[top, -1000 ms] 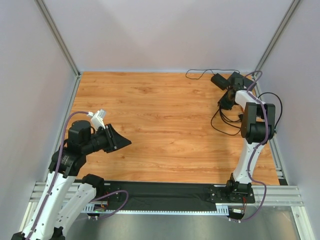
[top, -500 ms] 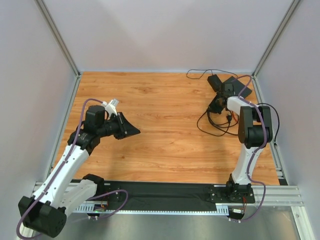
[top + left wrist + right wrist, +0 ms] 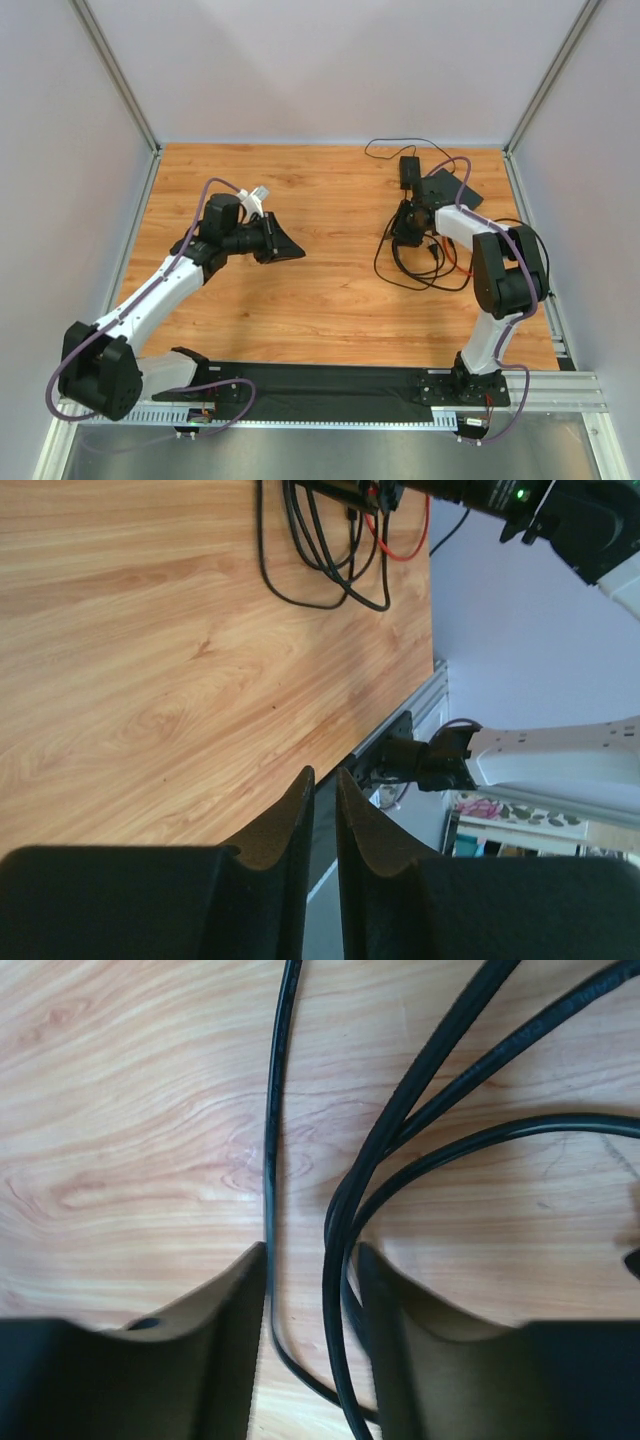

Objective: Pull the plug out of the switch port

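Beside the switch [image 3: 447, 188] at the worktop's [image 3: 300, 180] far right, we are straddling cables [image 3: 270, 1140] with the right gripper's [image 3: 310, 1250] jaws partly open, risking dragging cord rather than the plug, while the left gripper's [image 3: 323, 775] jaws are idling almost closed.

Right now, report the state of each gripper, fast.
Left gripper: shut, holding nothing.
Right gripper: open, with black cables running between its fingers, not clamped.
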Robot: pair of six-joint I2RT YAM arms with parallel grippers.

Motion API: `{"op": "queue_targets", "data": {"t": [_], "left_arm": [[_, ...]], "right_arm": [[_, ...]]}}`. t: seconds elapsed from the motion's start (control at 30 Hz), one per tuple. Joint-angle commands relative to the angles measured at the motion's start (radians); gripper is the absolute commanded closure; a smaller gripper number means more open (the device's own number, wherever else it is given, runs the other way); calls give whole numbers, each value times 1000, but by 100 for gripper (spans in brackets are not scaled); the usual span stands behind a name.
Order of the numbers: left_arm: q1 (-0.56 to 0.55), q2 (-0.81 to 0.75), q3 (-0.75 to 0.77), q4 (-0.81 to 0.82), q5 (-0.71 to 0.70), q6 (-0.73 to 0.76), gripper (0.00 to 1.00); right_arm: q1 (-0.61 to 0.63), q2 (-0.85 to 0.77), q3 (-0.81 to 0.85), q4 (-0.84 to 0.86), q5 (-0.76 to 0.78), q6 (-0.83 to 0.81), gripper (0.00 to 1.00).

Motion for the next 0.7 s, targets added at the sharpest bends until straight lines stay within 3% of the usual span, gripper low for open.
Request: {"op": "queue_targets", "data": {"t": [0.0,0.07,0.17,0.47,0.67], "left_arm": [[-56,80,73,113,27,-13,75],[-91,147,126,117,24,-4,75],[-117,228,202,126,24,1,75],[-178,495,539,157,16,65,72],[-220,845,899,196,19,68,69]], "right_arm": [[-6,-61,82,-101,13,-66,54],[-18,-92,97,-146,65,-89,38],[-76,-136,93,-148,88,-82,28],[-196,-104,225,-115,56,-47,27],[-256,-70,268,-23,79,9,30]]}}
